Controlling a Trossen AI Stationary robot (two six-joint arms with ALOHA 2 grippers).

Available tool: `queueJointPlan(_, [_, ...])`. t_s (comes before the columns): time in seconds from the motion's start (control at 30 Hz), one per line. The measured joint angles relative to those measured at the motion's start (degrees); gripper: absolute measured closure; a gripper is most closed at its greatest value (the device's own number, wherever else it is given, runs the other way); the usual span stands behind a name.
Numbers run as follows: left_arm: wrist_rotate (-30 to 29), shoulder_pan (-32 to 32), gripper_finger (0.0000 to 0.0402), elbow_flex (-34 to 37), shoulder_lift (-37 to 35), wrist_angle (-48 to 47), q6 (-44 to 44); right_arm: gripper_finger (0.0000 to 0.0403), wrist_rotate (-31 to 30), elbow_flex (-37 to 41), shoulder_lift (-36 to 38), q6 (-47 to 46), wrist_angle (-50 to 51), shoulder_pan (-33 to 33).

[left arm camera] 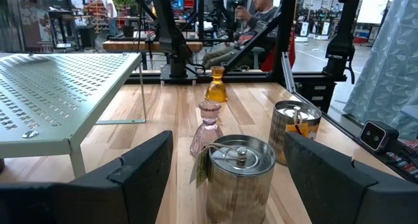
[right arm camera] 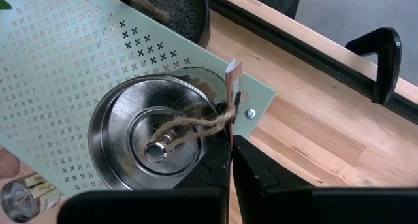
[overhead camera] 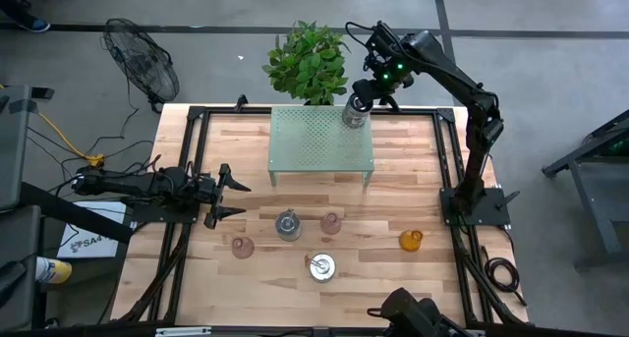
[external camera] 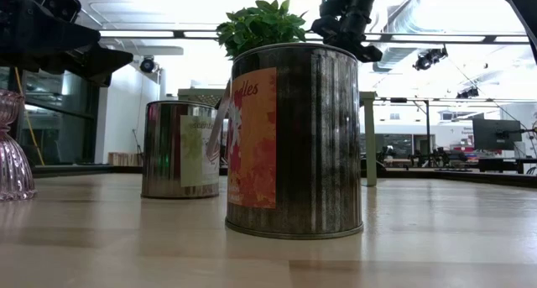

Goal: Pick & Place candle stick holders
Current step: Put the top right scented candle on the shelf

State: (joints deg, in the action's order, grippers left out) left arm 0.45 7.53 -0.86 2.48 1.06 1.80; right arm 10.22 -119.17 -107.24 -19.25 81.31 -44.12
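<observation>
My right gripper (right arm camera: 230, 144) is over the far right corner of the green perforated shelf (overhead camera: 320, 139), shut on the paper tag of a silver round holder (right arm camera: 153, 138) (overhead camera: 354, 112) that sits over that corner. On the table near the front are two more silver holders (overhead camera: 288, 224) (overhead camera: 320, 267), two pink glass ones (overhead camera: 331, 222) (overhead camera: 243, 247) and an amber one (overhead camera: 411, 241). My left gripper (overhead camera: 232, 192) is open and level at the table's left side, pointing at the nearest silver holder (left arm camera: 238, 168) without touching it. My right gripper pinches the paper tag, which brown twine (right arm camera: 208, 123) ties to the lid's knob (right arm camera: 157, 149), between its two shut fingers. The fingers slant down from above. Whether the holder's base rests on the shelf I cannot tell.
A potted plant (overhead camera: 309, 62) stands just behind the shelf's far edge. Black frame rails (overhead camera: 449, 160) and a clamp (right arm camera: 385, 57) line the table's sides. People sit beyond the table (left arm camera: 255, 21). Bare wood lies between the shelf and the row of holders.
</observation>
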Motion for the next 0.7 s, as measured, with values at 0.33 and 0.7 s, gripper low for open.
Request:
queueJointPlan(0.33, [0.0,0.0,0.0114,0.0,0.0,0.0,0.0,0.0403,0.0,0.0,0.0,0.0,0.4,0.0])
queueJointPlan(0.7, [0.0,0.0,0.0114,0.0,0.0,0.0,0.0,0.0403,0.0,0.0,-0.1,0.0,1.1,0.0])
